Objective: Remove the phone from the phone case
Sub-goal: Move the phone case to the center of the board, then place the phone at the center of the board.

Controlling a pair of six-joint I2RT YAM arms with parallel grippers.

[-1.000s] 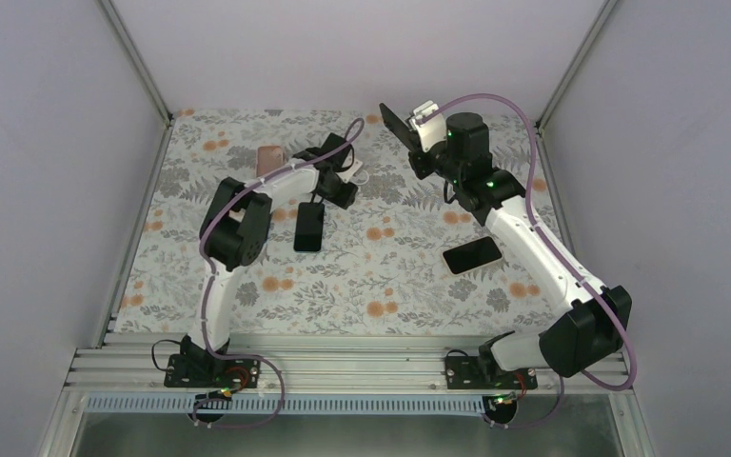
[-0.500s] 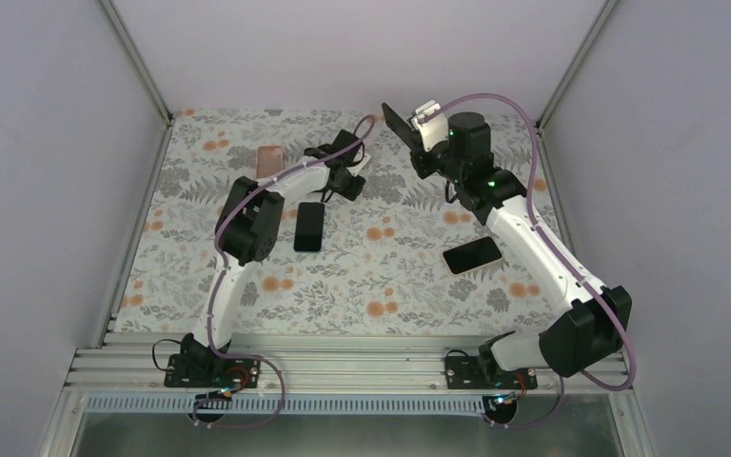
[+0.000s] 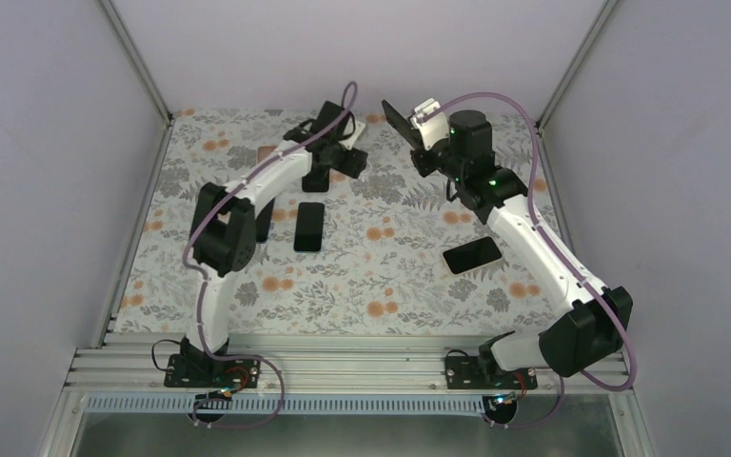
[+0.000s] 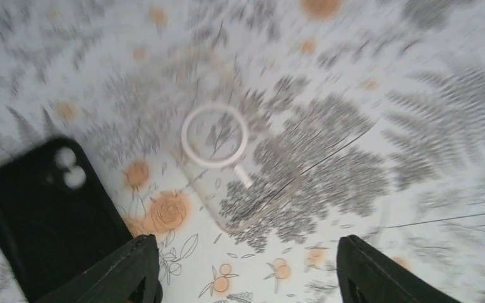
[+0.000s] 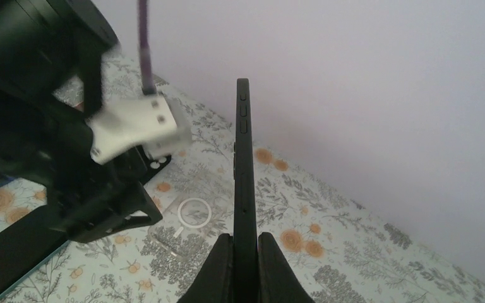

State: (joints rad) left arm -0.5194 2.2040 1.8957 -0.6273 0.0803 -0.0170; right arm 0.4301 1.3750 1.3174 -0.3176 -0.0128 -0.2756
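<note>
The floral tabletop (image 3: 381,286) carried a screen-up black phone (image 3: 309,227) just 9 o'clock of centre, a screen-up black phone (image 3: 472,255) toward 4 o'clock, and a clear case (image 4: 265,189) toward 12 o'clock.

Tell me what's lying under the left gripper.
A clear phone case with a white ring lies flat on the floral cloth, with a black phone beside it. A gripper finger hides that phone's near corner.

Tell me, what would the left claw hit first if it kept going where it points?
Probably the clear case, lying flat on the table straight ahead of the open left gripper; the blurred view leaves depth unclear.
</note>
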